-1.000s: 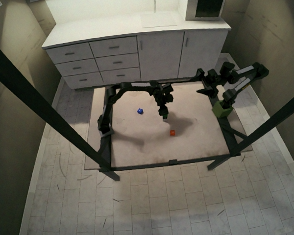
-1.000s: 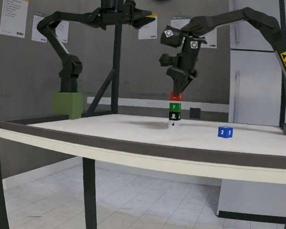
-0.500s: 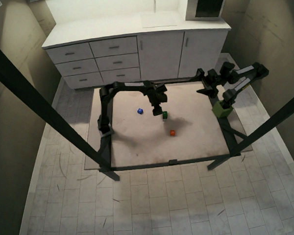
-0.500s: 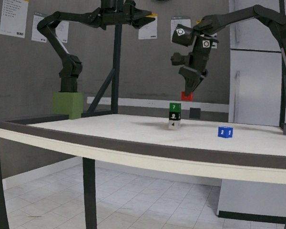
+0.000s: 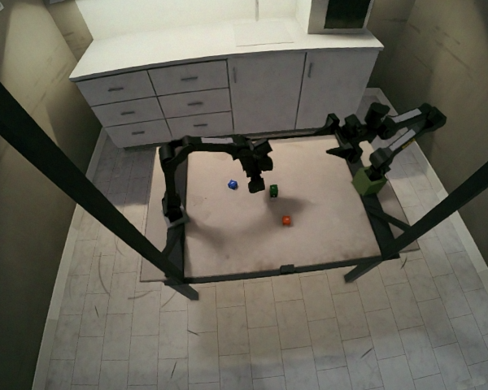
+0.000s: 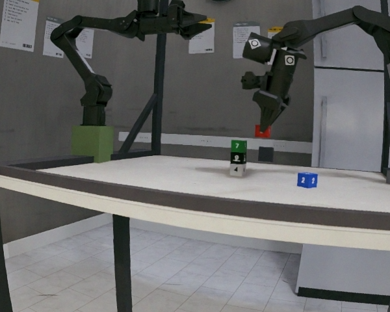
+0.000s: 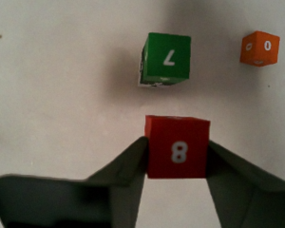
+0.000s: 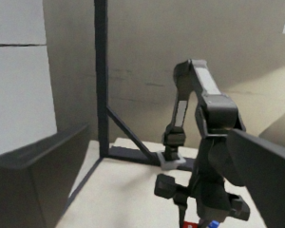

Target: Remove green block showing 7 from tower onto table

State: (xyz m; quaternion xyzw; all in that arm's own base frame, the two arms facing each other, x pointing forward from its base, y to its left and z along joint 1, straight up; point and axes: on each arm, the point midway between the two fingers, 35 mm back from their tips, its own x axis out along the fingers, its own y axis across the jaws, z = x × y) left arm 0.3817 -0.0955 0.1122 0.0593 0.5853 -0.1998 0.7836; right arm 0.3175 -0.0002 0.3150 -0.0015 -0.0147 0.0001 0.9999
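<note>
1. So the green block (image 5: 273, 188) (image 6: 236, 145) (image 7: 167, 56) is top of the standing stack, upright and level, white 7 on its front and upper face.
2. Under it there's a black block (image 6: 237, 157) (image 7: 142, 71), then a white block (image 5: 273, 198) (image 6: 236, 169) (image 7: 142, 85) showing 4, on the table.
3. Left gripper (image 5: 256, 185) (image 6: 262, 130) (image 7: 177, 152) (image 8: 196, 223) is pinching the red 8 block (image 6: 267, 132) (image 7: 178, 148) (image 8: 190, 225) in midair, higher than the green one and off to its side, not touching.
4. Right gripper (image 5: 323, 141) (image 6: 208, 21) (image 8: 159, 130) is wide, nothing in it.
5. Loose on the table: blue block (image 5: 233, 184) (image 6: 307, 180) (image 8: 214, 224), orange block (image 5: 286, 220) (image 7: 259, 48).
6. Hard to see: top view hides the red one; right wrist view cuts it off at the bottom edge. Can't read the black block's marking for sure.
</note>
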